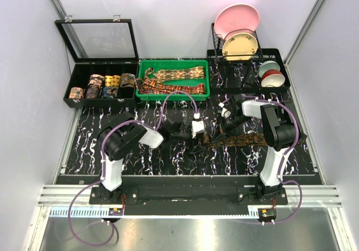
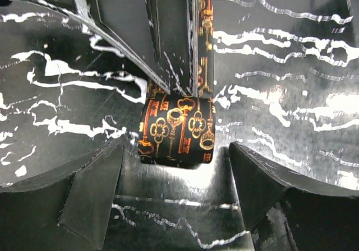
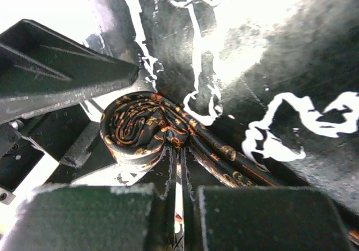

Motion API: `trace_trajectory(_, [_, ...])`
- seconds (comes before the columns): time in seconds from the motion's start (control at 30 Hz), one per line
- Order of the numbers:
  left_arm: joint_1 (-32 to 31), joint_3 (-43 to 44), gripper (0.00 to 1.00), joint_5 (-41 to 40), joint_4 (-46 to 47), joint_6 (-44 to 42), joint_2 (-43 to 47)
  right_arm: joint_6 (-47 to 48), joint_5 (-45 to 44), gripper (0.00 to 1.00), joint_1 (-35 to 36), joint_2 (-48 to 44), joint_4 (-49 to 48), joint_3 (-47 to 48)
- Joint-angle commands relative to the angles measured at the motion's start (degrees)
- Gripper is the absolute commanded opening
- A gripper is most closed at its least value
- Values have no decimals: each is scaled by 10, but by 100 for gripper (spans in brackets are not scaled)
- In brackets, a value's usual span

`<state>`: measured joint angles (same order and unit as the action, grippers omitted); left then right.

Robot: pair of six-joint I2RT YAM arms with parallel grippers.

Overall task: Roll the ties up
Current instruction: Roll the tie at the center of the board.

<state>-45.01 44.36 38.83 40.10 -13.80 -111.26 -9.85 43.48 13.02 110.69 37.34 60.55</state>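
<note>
At table centre: black tie printed with gold and orange keys, one end wound into a tight coil, spiral side toward the right wrist camera. Unrolled length stretched flat from the coil toward 3 o'clock in the top view.

Either side of the coil, left jaws spread wide; coil in the gap between the fingers, touching neither as far as the left wrist view shows. Just beside the coil, right jaws pinched on the unrolled length, cloth running between the pads.

At 12 o'clock on the table, green tray with more patterned ties laid flat. At 10 o'clock, black case, glass lid raised, holding a row of rolled ties. At 1 to 2 o'clock, black wire rack with a pink plate and a cream plate upright, stacked bowls at its right end.
</note>
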Motion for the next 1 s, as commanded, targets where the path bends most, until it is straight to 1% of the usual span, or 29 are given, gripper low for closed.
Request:
trace_trajectory(0.0, [-2,-7,79,32,174,55,-31,19,-85,0,-1,24,1,11])
trace_trajectory(0.2, [-10,-6,73,48,241,53,-69,21,-89,0,-1,33,5,16])
trace_trajectory(0.3, [-15,-9,62,53,256,41,-79,20,-89,0,-1,38,6,18])
trace_trajectory(0.33, [-14,-11,55,53,263,39,-83,20,-89,0,-1,38,5,18])
trace_trajectory(0.4, [-15,-17,50,53,268,37,-84,22,-88,0,-1,41,6,18])
trace_trajectory(0.43, [-15,-19,43,52,266,37,-84,21,-87,0,-2,41,5,18])
trace_trajectory(0.47, [-15,-20,40,52,264,37,-83,22,-86,0,-1,40,5,17])
trace_trajectory(0.5, [-15,-19,35,56,259,38,-83,21,-79,0,-1,40,5,16])
trace_trajectory(0.53, [-14,-15,30,56,230,37,-77,20,-75,0,-1,40,2,16])
trace_trajectory(0.57, [-15,-9,21,49,206,29,-72,20,-68,0,-1,40,2,17])
trace_trajectory(0.6, [-16,-6,18,41,179,22,-67,19,-56,0,-1,40,3,18])
trace_trajectory(0.63, [-16,9,17,34,116,19,-53,19,-53,3,0,37,2,20])
trace_trajectory(0.67, [-17,17,15,26,78,7,-46,19,-48,11,0,30,3,20])
trace_trajectory(0.7, [-17,27,14,7,41,1,-40,18,-45,15,-2,26,4,21])
trace_trajectory(0.73, [-17,41,13,4,-28,-10,-31,19,-37,17,-4,16,7,25])
trace_trajectory(0.77, [-16,49,11,-11,-61,-38,-26,23,-27,21,-11,10,11,26])
trace_trajectory(0.8, [-16,52,10,-19,-91,-47,-21,26,-23,22,-16,6,14,28])
trace_trajectory(0.83, [-16,65,9,-26,-146,-55,-17,32,-21,23,-21,-2,29,35])
trace_trajectory(0.87, [-15,75,8,-43,-186,-83,-15,42,-17,24,-27,-5,38,40])
trace_trajectory(0.97, [-17,96,6,-69,-279,-114,-9,62,9,29,-58,-14,63,52])
